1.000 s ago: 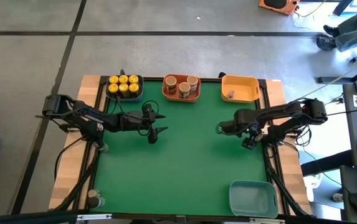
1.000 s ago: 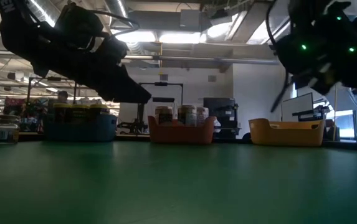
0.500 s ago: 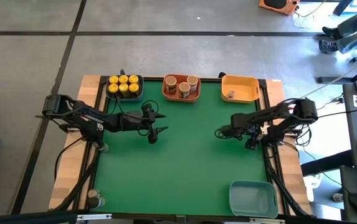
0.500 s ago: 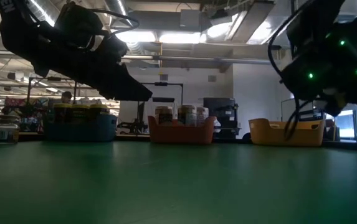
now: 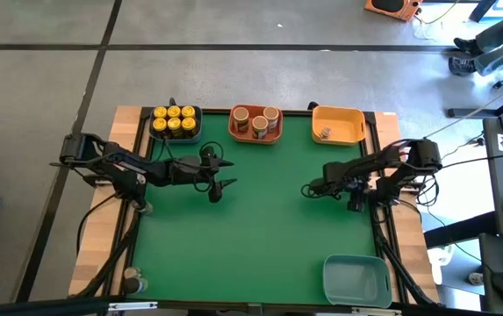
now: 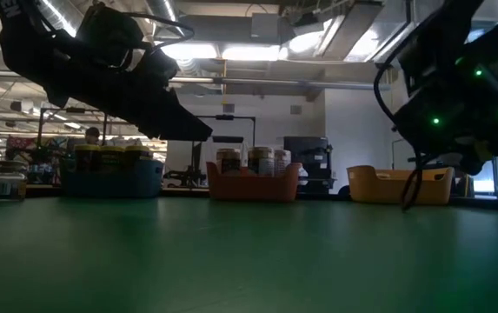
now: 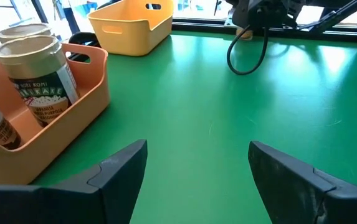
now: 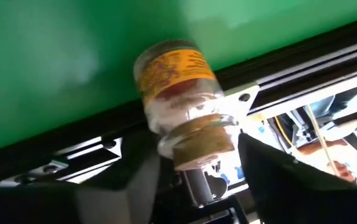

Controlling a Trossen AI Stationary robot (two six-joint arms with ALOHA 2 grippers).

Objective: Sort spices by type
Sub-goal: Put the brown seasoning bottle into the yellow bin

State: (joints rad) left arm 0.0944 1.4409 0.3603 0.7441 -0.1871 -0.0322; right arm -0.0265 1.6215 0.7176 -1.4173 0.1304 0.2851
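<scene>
small jar between my right fingers, bins filled along the far edge

my left gripper [image 5: 219, 174] hangs spread and empty over the green mat [image 5: 260, 219]. far edge: blue bin [image 5: 175, 123] of yellow-lidded jars, orange bin [image 5: 255, 124] of tan-lidded jars, yellow bin [image 5: 337, 125]. my right gripper [image 8: 194, 158] brackets a small cork-topped jar [image 8: 181, 99] (contact unclear) by the mat's right edge.

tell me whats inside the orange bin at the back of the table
The orange bin holds three tan-lidded spice jars standing upright, seen from above. In the left wrist view I look over its wall, so some of the bin's floor between them can be seen.
</scene>
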